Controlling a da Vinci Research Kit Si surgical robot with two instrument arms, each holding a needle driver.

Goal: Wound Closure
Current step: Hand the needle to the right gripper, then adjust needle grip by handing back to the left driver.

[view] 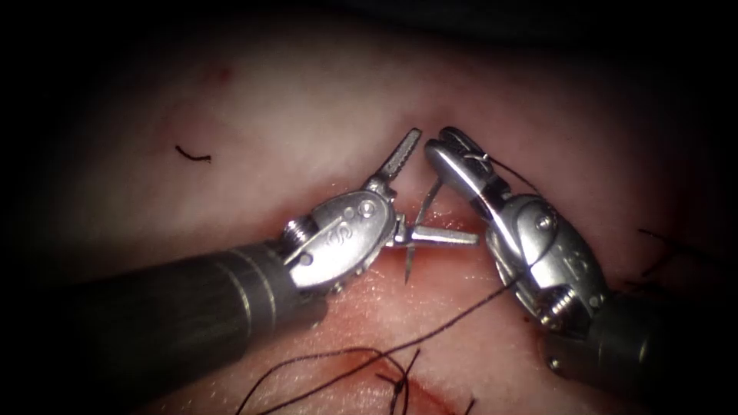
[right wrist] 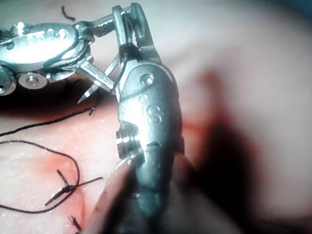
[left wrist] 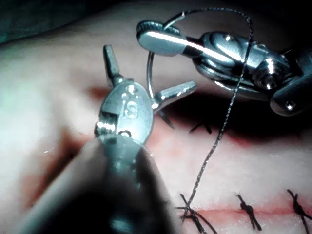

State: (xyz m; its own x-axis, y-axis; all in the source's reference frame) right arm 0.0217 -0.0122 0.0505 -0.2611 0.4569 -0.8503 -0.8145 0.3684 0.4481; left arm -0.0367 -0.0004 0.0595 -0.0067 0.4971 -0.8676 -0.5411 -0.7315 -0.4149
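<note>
The right arm's steel tool (view: 450,157) clamps the thin curved needle (view: 424,206) near its thread end, its point hanging between the left tool's (view: 438,192) spread jaws, above the tissue (view: 292,115).

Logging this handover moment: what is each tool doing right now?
Left tool: jaws open around the needle, holding nothing.
Right tool: shut on the needle near its thread end, above the tissue.

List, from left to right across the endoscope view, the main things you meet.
Cut end of thread lying on the tissue → left arm's tool, jaws wide open → needle, held above the tissue near its thread end by the right arm's tool → loose thread at the right edge.
</note>
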